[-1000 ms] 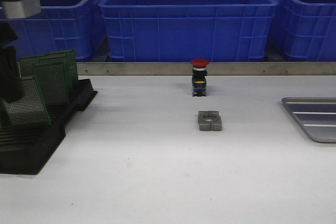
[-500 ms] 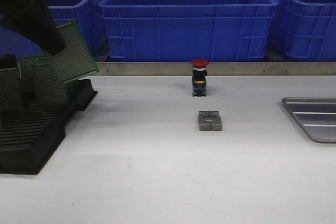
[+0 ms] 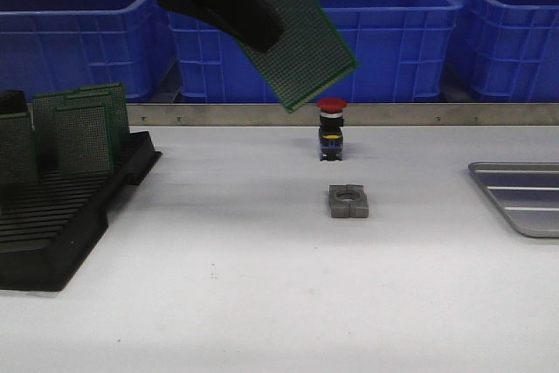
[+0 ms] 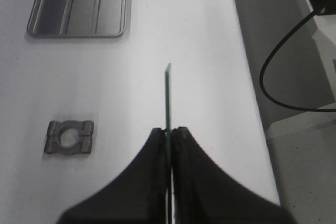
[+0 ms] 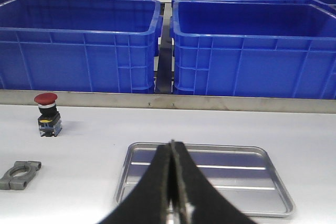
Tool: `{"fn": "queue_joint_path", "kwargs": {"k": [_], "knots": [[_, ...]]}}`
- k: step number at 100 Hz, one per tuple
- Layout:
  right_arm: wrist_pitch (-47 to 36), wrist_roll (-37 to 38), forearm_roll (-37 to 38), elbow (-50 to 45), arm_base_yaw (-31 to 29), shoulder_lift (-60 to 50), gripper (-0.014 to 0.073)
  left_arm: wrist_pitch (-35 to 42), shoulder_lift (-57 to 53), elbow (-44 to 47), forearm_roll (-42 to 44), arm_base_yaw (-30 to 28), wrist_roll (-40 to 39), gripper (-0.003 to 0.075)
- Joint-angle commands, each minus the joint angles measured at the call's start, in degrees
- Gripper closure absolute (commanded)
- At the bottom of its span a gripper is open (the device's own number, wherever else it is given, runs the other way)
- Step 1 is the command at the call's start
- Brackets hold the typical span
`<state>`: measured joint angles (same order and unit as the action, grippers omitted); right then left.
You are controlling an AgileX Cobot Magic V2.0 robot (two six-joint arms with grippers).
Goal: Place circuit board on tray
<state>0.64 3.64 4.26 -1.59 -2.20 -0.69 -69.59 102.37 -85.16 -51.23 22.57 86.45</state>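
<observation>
My left gripper (image 3: 262,37) is shut on a green perforated circuit board (image 3: 301,37) and holds it tilted, high above the table's middle. In the left wrist view the board (image 4: 168,98) shows edge-on between the shut fingers of the left gripper (image 4: 169,130). The silver-grey ribbed tray (image 3: 524,196) lies at the table's right edge, and it also shows in the left wrist view (image 4: 81,4). My right gripper (image 5: 172,145) is shut and empty, short of the near side of the tray (image 5: 247,171) and pointing toward it. It is out of the front view.
A black slotted rack (image 3: 61,216) at the left holds several more green boards (image 3: 83,133). A red-capped push button (image 3: 332,128) and a grey metal clamp (image 3: 349,201) stand mid-table. Big blue bins (image 3: 314,37) line the back behind a metal rail.
My left gripper lifted the circuit board out of the rack and carried it up and to the right, from over the rack to above the middle of the table.
</observation>
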Motion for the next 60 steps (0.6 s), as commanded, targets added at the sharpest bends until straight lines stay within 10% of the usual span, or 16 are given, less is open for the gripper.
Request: {"fn": "queue_joint_path", "kwargs": {"k": [1,28,60], "knots": [[-4.3,-0.1,0.5,0.8,0.2,-1.4,0.0701,-3.7,-3.0,-1.7,-5.4,2.2,-0.6,0.0741],[-1.9,0.0,-1.1,3.0,0.3,-1.4,0.0701,-3.7,-3.0,-1.7,-5.4,3.6,-0.6,0.0741],[27.8,-0.3,-1.1,19.0,0.3,7.7,0.0701,-3.7,-3.0,-1.7,-5.4,3.6,-0.6,0.0741]]}}
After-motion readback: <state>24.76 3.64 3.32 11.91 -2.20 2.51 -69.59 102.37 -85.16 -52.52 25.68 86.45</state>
